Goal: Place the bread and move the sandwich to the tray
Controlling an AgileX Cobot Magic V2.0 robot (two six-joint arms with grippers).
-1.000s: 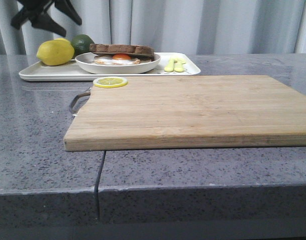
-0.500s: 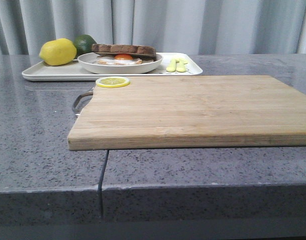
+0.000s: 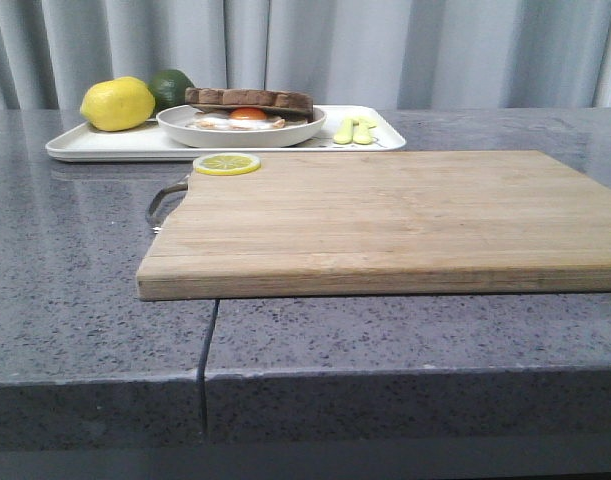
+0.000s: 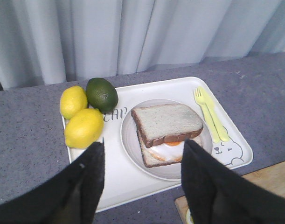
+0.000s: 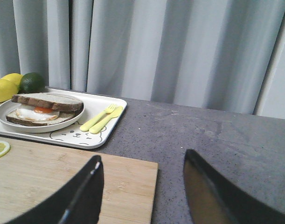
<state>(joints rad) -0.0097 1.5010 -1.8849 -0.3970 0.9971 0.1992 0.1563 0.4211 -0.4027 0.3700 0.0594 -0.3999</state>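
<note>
The sandwich (image 3: 247, 108), brown-crusted bread over a fried egg, lies on a round white plate (image 3: 305, 128) on the white tray (image 3: 105, 146) at the back left. The top bread slice (image 4: 166, 123) shows from above in the left wrist view, with the plate (image 4: 128, 140) and tray (image 4: 128, 179) under it. My left gripper (image 4: 143, 151) is open and empty, above the tray's near edge. My right gripper (image 5: 143, 161) is open and empty, over the cutting board's far right corner. The sandwich (image 5: 42, 108) and tray (image 5: 112, 122) show in the right wrist view. Neither gripper shows in the front view.
A wooden cutting board (image 3: 385, 215) with a metal handle (image 3: 163, 203) fills the table's middle; a lemon slice (image 3: 226, 163) lies on its far left corner. Two lemons (image 4: 84, 128), a lime (image 4: 101, 94) and a yellow fork and knife (image 4: 208, 110) lie on the tray. Grey curtains hang behind.
Earlier a dark gripper showed at the top left of the front view; it has since left that view. The view has shifted slightly.
</note>
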